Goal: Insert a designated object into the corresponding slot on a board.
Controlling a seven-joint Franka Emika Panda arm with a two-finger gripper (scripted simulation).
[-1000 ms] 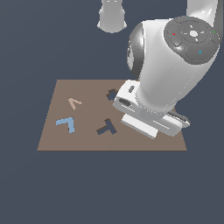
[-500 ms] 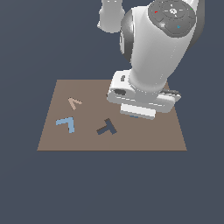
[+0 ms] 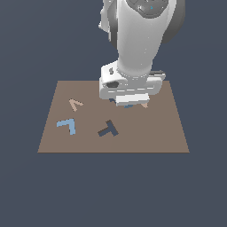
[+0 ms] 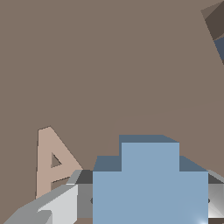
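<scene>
In the wrist view my gripper (image 4: 148, 201) is shut on the light-blue cross-shaped designated object (image 4: 148, 175), with a grey finger (image 4: 57, 208) on either side of it. The piece hangs just above the brown board (image 4: 109, 65). In the exterior view the hand covers most of the piece, and only a blue sliver (image 3: 129, 105) peeks out below it, over the back middle of the board (image 3: 168, 133). The slot is almost wholly hidden under the hand. A dark navy bit (image 3: 113, 101) shows at the hand's lower edge.
On the board lie a tan V (image 3: 75, 104), a light-blue L-shaped piece (image 3: 67, 126) and a dark T-shaped cutout (image 3: 107, 129). A tan A (image 4: 52, 162) lies right beside the held piece. A dark navy patch (image 4: 220, 48) sits at the wrist frame's edge.
The arm has swung from the exterior view's right toward the middle and stands more upright. Its hand now covers the dark cross cutout that showed one second ago.
</scene>
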